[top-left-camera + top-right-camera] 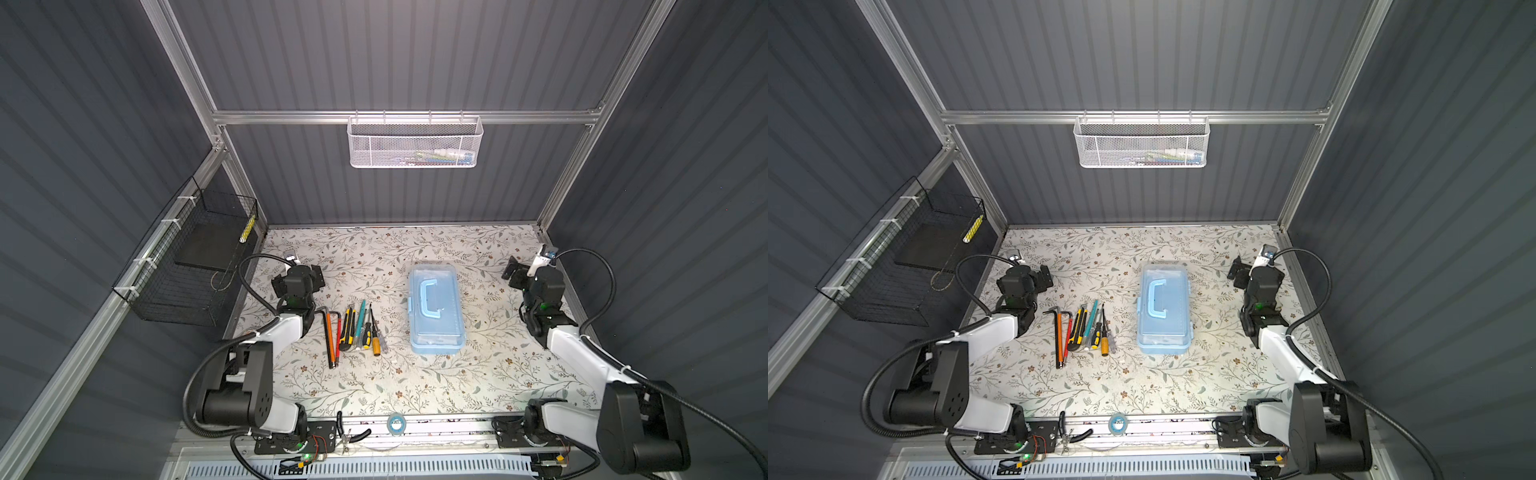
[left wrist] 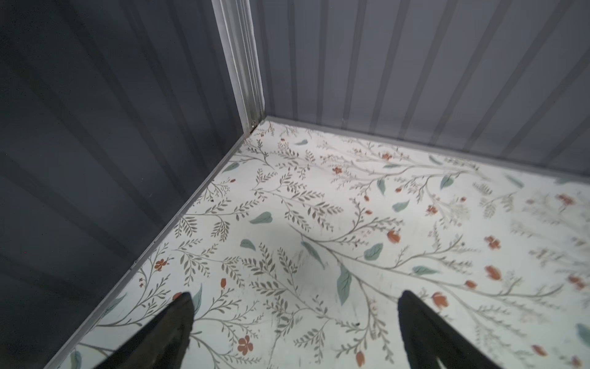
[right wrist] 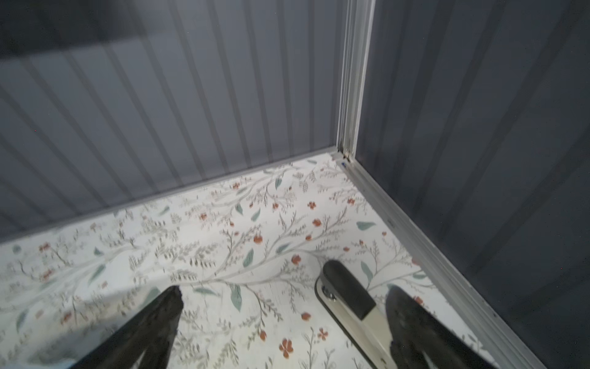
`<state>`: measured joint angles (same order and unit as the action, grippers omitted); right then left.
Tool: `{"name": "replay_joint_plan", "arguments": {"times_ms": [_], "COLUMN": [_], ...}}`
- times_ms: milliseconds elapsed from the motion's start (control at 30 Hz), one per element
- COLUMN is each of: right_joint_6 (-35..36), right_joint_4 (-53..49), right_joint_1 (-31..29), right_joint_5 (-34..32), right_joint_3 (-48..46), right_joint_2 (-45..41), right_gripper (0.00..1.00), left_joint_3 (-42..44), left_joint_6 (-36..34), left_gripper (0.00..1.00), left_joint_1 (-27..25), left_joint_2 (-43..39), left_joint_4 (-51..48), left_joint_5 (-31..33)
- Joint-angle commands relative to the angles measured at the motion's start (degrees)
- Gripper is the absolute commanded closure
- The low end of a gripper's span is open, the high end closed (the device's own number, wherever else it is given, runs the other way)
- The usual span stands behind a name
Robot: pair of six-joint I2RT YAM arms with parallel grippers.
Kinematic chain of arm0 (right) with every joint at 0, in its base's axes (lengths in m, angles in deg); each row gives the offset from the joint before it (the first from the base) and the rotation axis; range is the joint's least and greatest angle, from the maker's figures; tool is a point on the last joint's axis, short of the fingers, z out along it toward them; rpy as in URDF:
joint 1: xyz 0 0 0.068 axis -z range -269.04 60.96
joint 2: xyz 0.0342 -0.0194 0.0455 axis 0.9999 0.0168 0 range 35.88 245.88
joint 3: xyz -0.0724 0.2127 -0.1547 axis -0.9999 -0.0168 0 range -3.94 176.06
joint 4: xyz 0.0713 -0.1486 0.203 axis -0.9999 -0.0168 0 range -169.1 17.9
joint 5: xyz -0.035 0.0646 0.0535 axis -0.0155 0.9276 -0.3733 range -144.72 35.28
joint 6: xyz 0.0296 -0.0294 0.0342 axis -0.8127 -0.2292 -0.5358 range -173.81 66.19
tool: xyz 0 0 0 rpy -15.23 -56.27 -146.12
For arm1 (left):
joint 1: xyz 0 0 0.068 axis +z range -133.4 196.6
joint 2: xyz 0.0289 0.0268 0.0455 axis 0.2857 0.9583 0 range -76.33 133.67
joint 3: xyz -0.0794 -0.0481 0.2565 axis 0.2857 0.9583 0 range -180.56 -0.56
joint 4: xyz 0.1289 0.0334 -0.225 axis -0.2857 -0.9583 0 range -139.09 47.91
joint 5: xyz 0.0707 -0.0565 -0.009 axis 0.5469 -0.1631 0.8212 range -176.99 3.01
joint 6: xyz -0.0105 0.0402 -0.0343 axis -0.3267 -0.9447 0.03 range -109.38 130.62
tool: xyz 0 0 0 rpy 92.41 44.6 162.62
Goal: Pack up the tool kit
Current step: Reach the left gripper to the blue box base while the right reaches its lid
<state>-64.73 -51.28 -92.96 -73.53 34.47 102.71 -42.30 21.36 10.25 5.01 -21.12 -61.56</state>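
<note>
The tool kit, a light-blue case with a clear lid down and its handle flat on top, lies on the floral mat right of centre. Left of it, a row of several hand tools lies side by side: hex keys, a yellow-black knife, screwdrivers. My left gripper hovers open over bare mat near the back left corner. My right gripper is open near the back right corner. Neither holds anything. A beige bar with a black end shows between the right fingers.
A white mesh basket hangs on the back wall. On the left wall there is a black wire basket. Pliers and a tape roll rest on the front rail. Grey walls enclose the mat on three sides.
</note>
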Motion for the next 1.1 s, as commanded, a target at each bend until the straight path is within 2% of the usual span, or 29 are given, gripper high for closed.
{"name": "replay_joint_plan", "arguments": {"times_ms": [0, 100, 200, 267, 367, 433, 533, 633, 733, 867, 1067], "right_joint_6": [-4.52, -9.67, -17.65, -20.61, -24.08, -25.87, -27.74, -28.57, -29.31, -30.62, -32.62], "right_joint_4": [-19.59, -32.50, -44.43, -47.40, -50.59, -51.08, -49.68, -48.58, -46.68, -45.71, -41.58], "right_joint_1": [-5.02, -9.72, -11.97, -15.47, -19.86, -21.95, -25.68, -28.72, -30.88, -31.67, -31.68], "right_joint_5": [-6.01, -3.89, 5.42, 8.74, 12.61, 16.29, 18.76, 19.57, 21.10, 24.88, 28.84], "right_joint_3": [3.97, 10.40, 17.17, 19.13, 21.87, 22.82, 23.31, 24.44, 25.75, 27.73, 27.51], "right_joint_2": [-2.33, -5.31, -5.36, -5.91, -5.04, -3.73, -0.30, 4.17, 9.04, 15.82, 21.21], "right_gripper": [0.01, 0.01, 0.04, 0.08, 0.17, 0.24, 0.47, 0.56, 0.57, 0.52, 0.52], "left_joint_3": [-7.98, -9.53, -8.77, -8.75, -8.64, -7.30, -5.64, -4.70, -4.21, -4.85, -5.41], "left_joint_6": [7.71, 8.31, 13.51, 15.22, 16.64, 18.78, 19.69, 20.24, 20.98, 20.51, 21.35], "left_gripper": [0.00, 0.00, 0.01, 0.02, 0.04, 0.06, 0.10, 0.13, 0.15, 0.15, 0.16], "left_joint_1": [-0.86, -4.19, -5.45, -7.99, -12.27, -13.12, -14.36, -15.03, -16.31, -19.94, -23.28], "left_joint_2": [-0.84, -3.11, -5.28, -5.87, -6.36, -6.05, -5.11, -3.83, -2.16, 0.64, 4.89], "left_joint_4": [-22.02, -25.15, -24.84, -25.45, -27.13, -25.76, -24.14, -22.55, -20.33, -19.30, -16.75], "left_joint_5": [-8.92, -21.16, -34.32, -37.77, -38.47, -40.78, -41.96, -43.10, -43.89, -43.89, -43.78]}}
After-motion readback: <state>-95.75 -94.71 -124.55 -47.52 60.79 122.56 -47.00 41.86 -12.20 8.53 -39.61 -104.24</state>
